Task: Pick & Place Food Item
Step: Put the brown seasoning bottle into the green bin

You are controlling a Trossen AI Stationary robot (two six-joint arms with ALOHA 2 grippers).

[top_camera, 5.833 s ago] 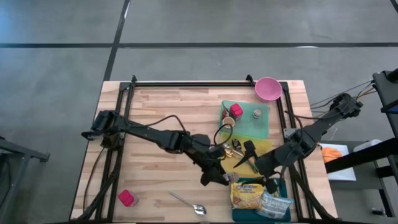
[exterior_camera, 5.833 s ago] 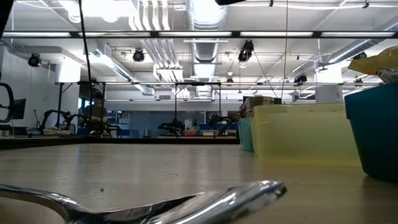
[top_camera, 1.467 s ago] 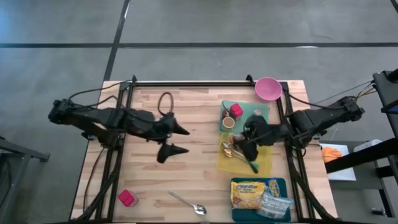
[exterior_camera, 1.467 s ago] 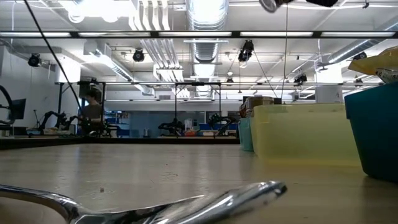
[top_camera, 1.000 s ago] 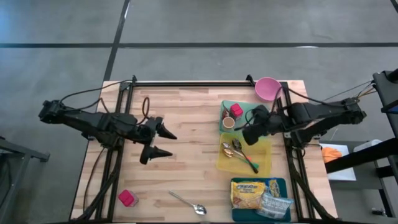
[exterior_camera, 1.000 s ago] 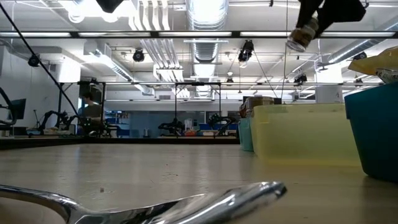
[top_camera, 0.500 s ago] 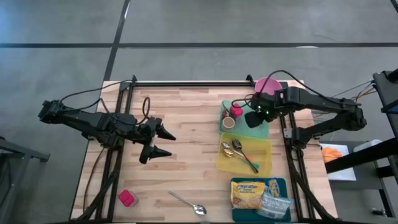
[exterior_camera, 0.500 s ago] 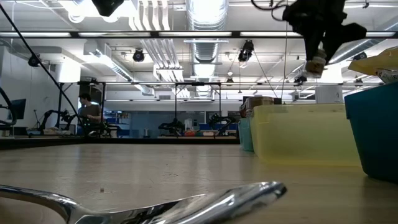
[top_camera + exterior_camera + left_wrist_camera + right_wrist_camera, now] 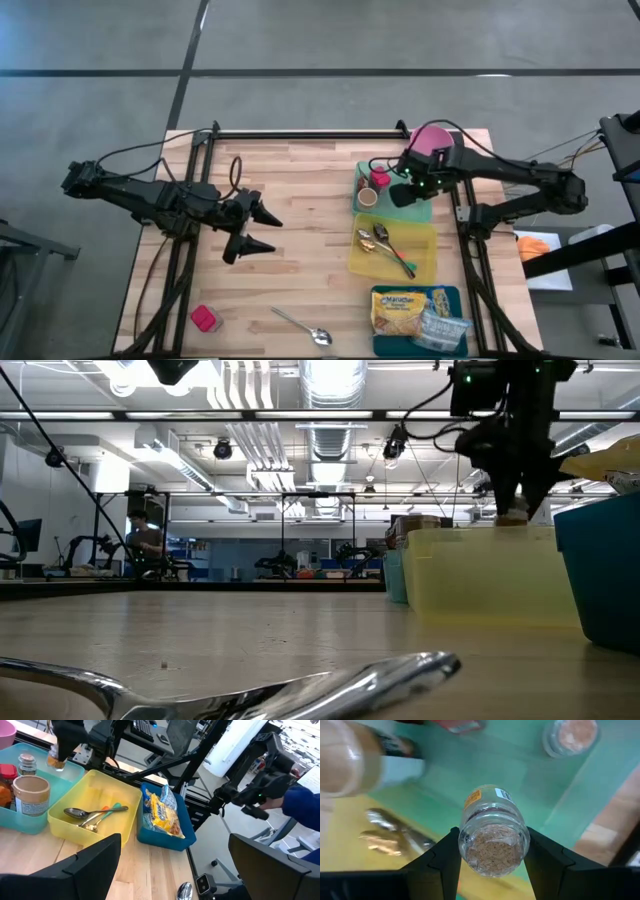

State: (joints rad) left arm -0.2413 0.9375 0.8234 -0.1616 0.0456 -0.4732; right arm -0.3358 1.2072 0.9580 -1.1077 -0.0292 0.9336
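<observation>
the step in hand looks like the placing step. the right gripper (image 9: 492,851) is clamped on a small glass jar (image 9: 493,836) with brownish powder inside, and it hangs over the green tray (image 9: 421,207) at the far right part of the table (image 9: 300,215). in the right wrist view the jar is between the two dark fingers (image 9: 437,862), above the tray floor, and i cannot tell if its bottom touches the tray yet. in the low view the jar (image 9: 511,515) is just at the rim level of the yellow bin (image 9: 480,570), which stands nearer to that camera.

already in the green tray are a second small jar (image 9: 570,736), a red cup (image 9: 380,178) and a paper cup (image 9: 367,197). so the next move, in my judgement, calls for lowering the jar to a free spot of the tray, keeping it upright, then opening the fingers and lifting away without knocking the other jar beside.

the left gripper (image 9: 256,228) waits over the left middle of the table, spread wide and holding nothing.

about writing: the jar has a small orange and white label (image 9: 485,796), but the text is too small to read. the yellow noodle packet (image 9: 404,308) in the blue bin (image 9: 380,344) has print that seems to start with "maru", i am not sure of the rest. the paper cup has print which i cannot read.
</observation>
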